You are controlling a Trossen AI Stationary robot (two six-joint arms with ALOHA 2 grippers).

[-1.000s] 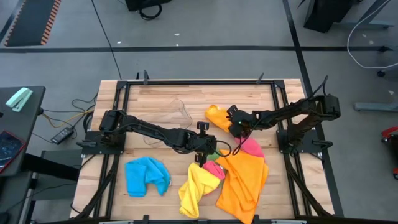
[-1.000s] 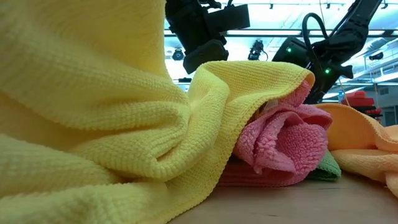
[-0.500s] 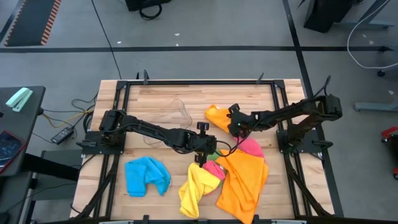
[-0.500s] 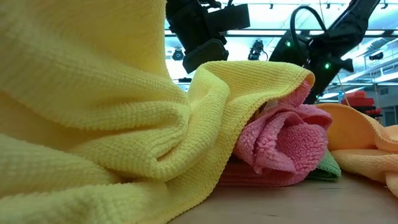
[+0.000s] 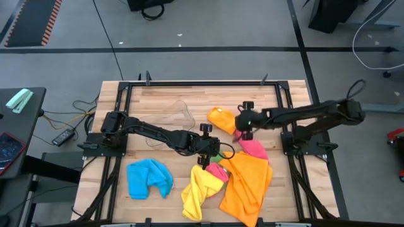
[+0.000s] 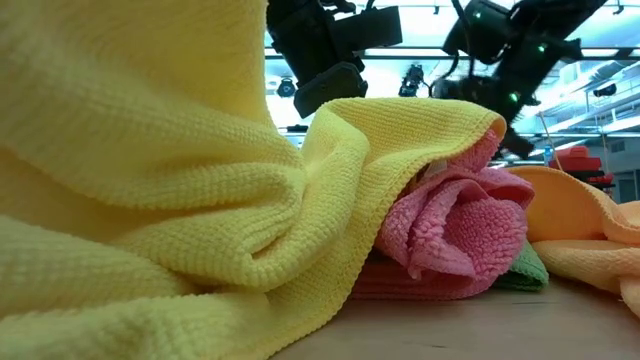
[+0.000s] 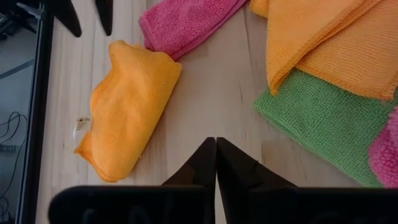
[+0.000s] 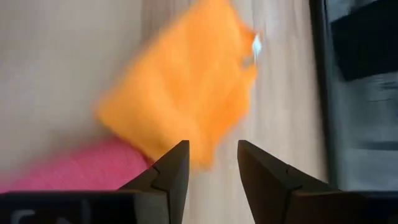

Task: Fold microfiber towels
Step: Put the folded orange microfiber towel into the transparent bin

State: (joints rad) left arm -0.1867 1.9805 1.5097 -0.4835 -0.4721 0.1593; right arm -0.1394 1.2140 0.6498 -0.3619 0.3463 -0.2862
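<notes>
Orange folded towel (image 5: 221, 118) lies at centre of the worktop (image 5: 158, 101), above a heap of pink (image 5: 254, 149), green (image 5: 217, 153), yellow (image 5: 199, 189) and large orange towels (image 5: 247, 183); a blue towel (image 5: 149, 176) sits lower left. Stretched flat from the right edge, the right gripper (image 5: 242, 119) has risen off the folded towel, fingers parted and empty. Reaching in from the left, the left gripper (image 5: 203, 152) hovers by the heap, fingers pressed together, holding nothing.

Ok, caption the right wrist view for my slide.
Right pincer, open and empty, above the folded orange towel beside a pink towel on the wooden table.
</notes>
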